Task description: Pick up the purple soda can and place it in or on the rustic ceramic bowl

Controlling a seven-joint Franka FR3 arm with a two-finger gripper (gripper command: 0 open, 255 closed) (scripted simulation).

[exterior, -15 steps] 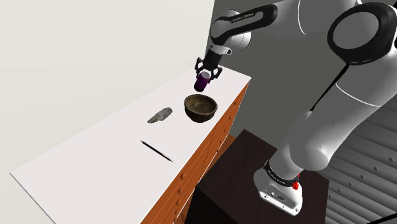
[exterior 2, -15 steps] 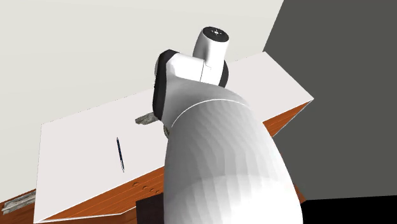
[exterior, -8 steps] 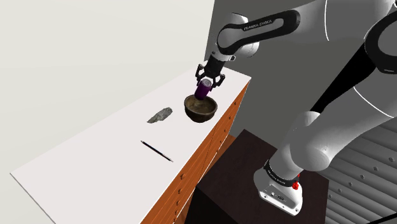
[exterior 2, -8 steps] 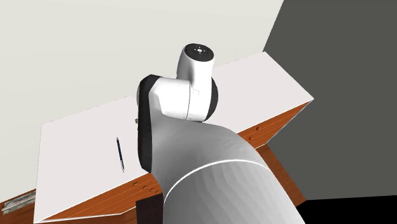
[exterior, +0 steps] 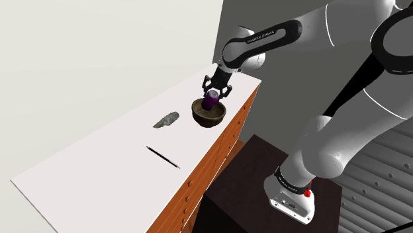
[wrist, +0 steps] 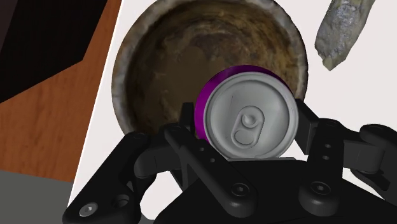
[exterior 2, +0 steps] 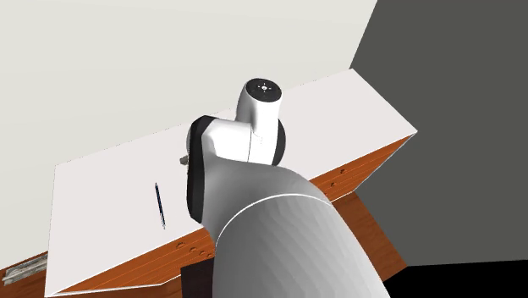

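A: Above the table point(exterior: 99, 152), your gripper point(wrist: 247, 118) is clamped on the purple soda can point(wrist: 252, 95), one finger pressed to each side.
B: Where does the can sit?
A: Upright between your fingers, over the hollow of the brown bowl point(wrist: 146, 70), close to its rim

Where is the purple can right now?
In the shoulder view the purple soda can is clasped in the gripper, low over the brown bowl, near the far end of the white tabletop.
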